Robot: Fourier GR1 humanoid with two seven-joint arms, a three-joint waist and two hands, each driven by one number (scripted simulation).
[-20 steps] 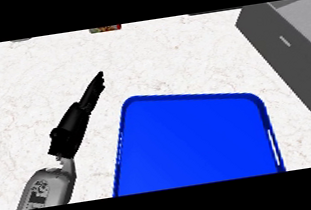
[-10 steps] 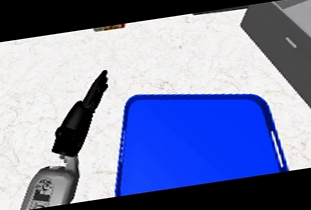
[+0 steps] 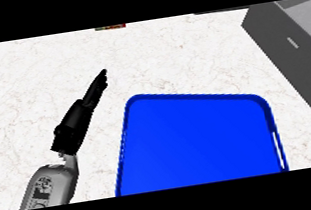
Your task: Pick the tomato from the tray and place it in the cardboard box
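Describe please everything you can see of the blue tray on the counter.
The blue tray is a flat rectangle with rounded corners and a low raised rim, smooth and glossy like plastic. It lies flat on the white marbled counter, slightly turned, and its near end is cut off by the lower edge of the view. Nothing lies on the part that shows; no tomato is visible. The left hand, fingers straight, is beside its left edge and does not touch it.
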